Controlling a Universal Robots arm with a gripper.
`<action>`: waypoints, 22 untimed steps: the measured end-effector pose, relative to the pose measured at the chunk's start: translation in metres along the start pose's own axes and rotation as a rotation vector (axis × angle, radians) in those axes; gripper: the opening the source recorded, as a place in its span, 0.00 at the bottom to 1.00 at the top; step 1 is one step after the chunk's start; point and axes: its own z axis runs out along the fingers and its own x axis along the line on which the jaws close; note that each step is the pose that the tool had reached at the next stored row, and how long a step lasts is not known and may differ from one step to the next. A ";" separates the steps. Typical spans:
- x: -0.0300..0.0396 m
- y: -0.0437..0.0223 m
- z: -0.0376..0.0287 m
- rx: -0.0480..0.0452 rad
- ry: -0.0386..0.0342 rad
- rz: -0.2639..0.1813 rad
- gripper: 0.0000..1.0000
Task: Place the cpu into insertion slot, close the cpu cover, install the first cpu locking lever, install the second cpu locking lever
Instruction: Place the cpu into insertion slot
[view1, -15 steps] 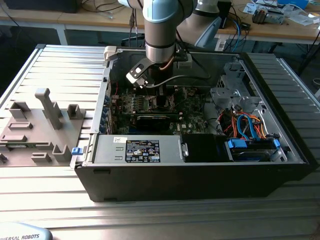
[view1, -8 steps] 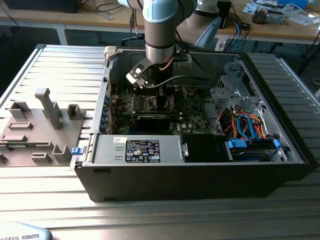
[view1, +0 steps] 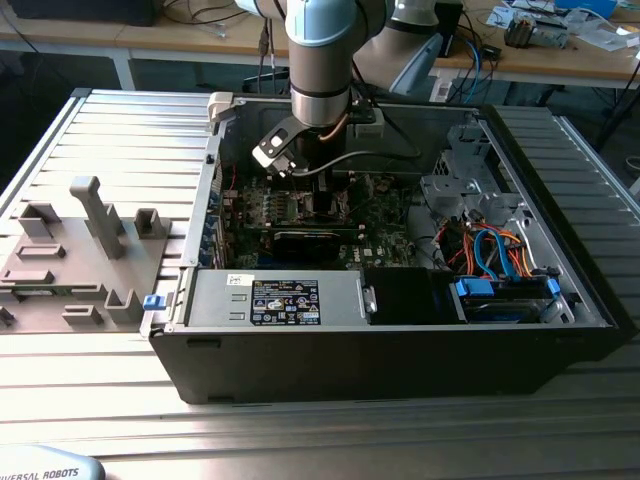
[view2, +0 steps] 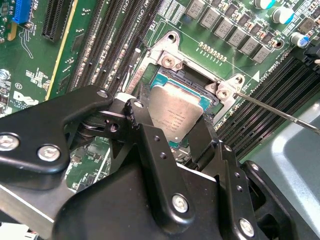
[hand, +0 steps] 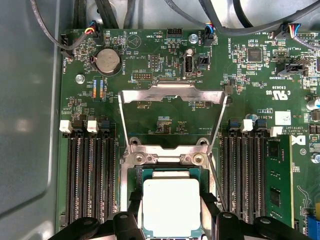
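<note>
In the exterior view you have the arm reaching straight down into the open computer case, its gripper low over the green board, by my reading so that the chip goes in flat; from here you cannot make out the fingertips or the socket, because the wrist and a cable sit in front of them; in the second wrist view your claw is drawn in narrow, its fingers pressing on two opposite edges of the cpu, a hold that keeps it level and square to the insertion slot; the chip lies within the slot's metal frame, but you cannot tell whether it is fully seated or just above the contacts, since the gripper's black fingers cover its side edges; a locking lever juts out to one side, unlatched and apart from the chip; in the first wrist view the cpu cover stands tipped back on its hinge, which leaves the slot open for the chip, and the board shows through its window; the cpu's nearest edge and most of each finger run out of the picture.
</note>
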 end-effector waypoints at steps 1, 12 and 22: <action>0.0000 0.0000 0.0000 0.0000 0.0000 0.000 0.54; 0.0000 0.0000 0.0002 0.0000 0.0001 0.000 0.61; 0.0001 -0.0011 -0.0045 -0.0001 0.0165 0.002 0.61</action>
